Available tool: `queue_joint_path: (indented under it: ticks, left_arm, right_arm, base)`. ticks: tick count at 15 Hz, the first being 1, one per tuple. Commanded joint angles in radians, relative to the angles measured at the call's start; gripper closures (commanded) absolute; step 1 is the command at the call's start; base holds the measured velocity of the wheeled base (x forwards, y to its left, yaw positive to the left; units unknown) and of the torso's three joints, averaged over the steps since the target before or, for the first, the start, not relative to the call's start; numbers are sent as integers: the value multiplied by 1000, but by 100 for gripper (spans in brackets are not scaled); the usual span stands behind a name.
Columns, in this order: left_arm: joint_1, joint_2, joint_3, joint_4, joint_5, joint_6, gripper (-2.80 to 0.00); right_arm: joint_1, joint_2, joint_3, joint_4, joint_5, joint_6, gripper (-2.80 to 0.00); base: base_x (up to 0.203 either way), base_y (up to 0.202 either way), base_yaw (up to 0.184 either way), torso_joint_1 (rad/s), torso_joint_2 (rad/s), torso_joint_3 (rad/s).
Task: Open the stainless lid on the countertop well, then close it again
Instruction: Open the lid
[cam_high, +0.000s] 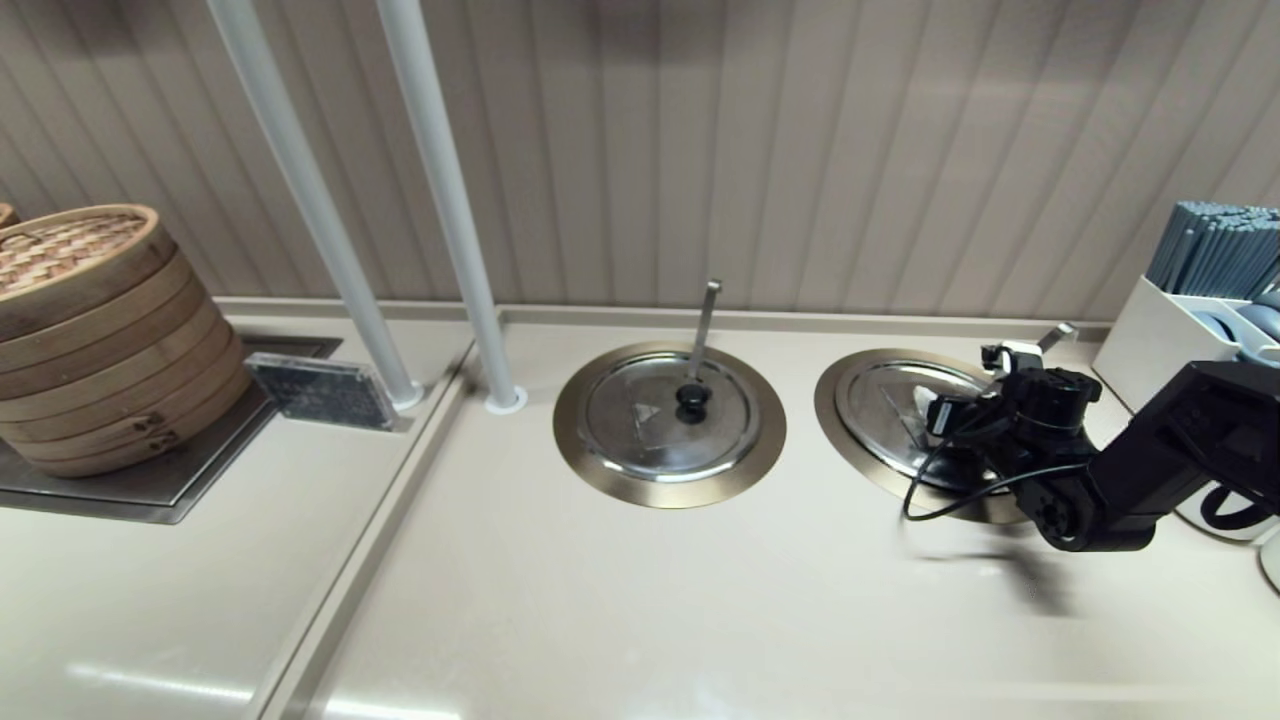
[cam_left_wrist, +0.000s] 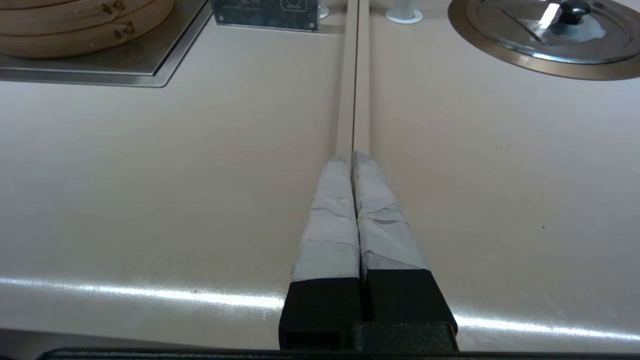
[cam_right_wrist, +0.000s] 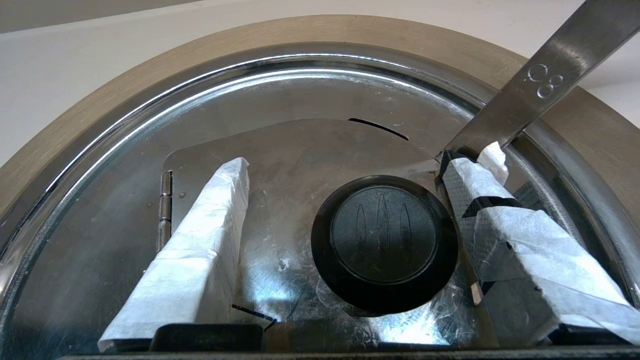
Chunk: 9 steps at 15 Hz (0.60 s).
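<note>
The stainless lid (cam_high: 885, 400) lies flat and closed on the right countertop well, inside its brass ring rim (cam_high: 835, 425). A broad slanted ladle handle (cam_high: 1055, 335) sticks out at the lid's far right. My right gripper (cam_high: 950, 412) hovers over the lid. In the right wrist view the right gripper (cam_right_wrist: 365, 157) is open, and its taped fingers (cam_right_wrist: 200, 250) stand on either side of the black knob (cam_right_wrist: 384, 242) without touching it. The hinge (cam_right_wrist: 164, 200), the ladle handle (cam_right_wrist: 540, 85) and the ring rim (cam_right_wrist: 150, 85) show there too. My left gripper (cam_left_wrist: 352, 157) is shut and empty over bare counter.
A similar lid (cam_high: 660, 420) with a thin upright ladle handle (cam_high: 705, 325) covers the middle well. Two white posts (cam_high: 440, 200) rise to the left of it. Bamboo steamers (cam_high: 90, 330) and a small sign (cam_high: 320, 390) stand at the left, and a white utensil holder (cam_high: 1170, 330) at the far right.
</note>
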Motion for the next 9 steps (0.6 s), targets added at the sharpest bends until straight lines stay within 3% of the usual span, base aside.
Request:
queue_joint_path:
  ticks: [1, 9]
  left_arm:
    - [0, 0, -1, 1, 0, 0, 0]
    - [0, 0, -1, 1, 0, 0, 0]
  right_arm:
    - [1, -2, 0, -6, 1, 0, -280]
    - [12, -24, 3, -6, 0, 11, -280]
  base:
    - [0, 0, 0, 0, 0, 0]
    - [0, 0, 0, 0, 0, 0]
